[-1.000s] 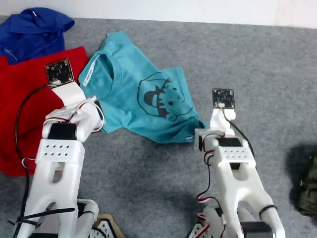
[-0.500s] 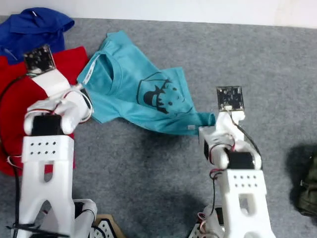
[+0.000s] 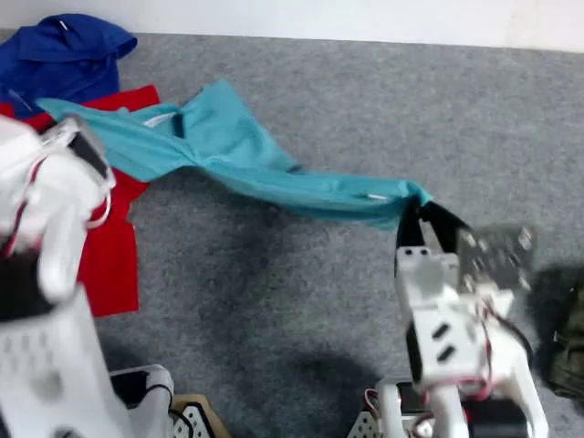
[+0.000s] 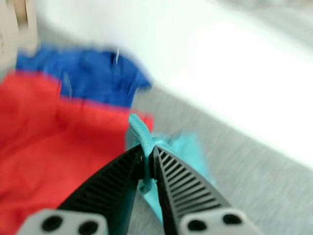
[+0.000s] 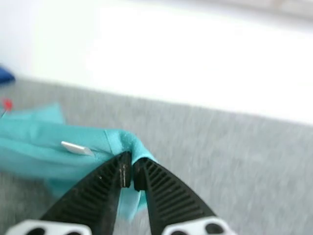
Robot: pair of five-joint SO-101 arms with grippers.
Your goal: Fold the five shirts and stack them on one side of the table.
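The teal shirt (image 3: 246,160) hangs stretched in a long band above the grey table, from the left arm to the right arm. My left gripper (image 4: 148,155) is shut on one end of the teal shirt (image 4: 139,129), above the red shirt (image 4: 44,142). My right gripper (image 5: 128,169) is shut on the other end of the teal shirt (image 5: 54,152); in the high view the right gripper (image 3: 422,212) pinches it right of centre. The red shirt (image 3: 111,246) lies at the left under the left arm. A blue shirt (image 3: 59,55) is bunched at the far left corner.
A dark green garment (image 3: 570,342) lies at the table's right edge. A pale wall (image 3: 365,18) runs along the far edge of the grey table (image 3: 274,292). The blue shirt (image 4: 85,73) also sits beyond the red one near the wall.
Both arms have risen and drawn apart, lifting the teal shirt off the table and stretching it from a spread-out heap into a taut band. The left arm swung left, the right arm right.
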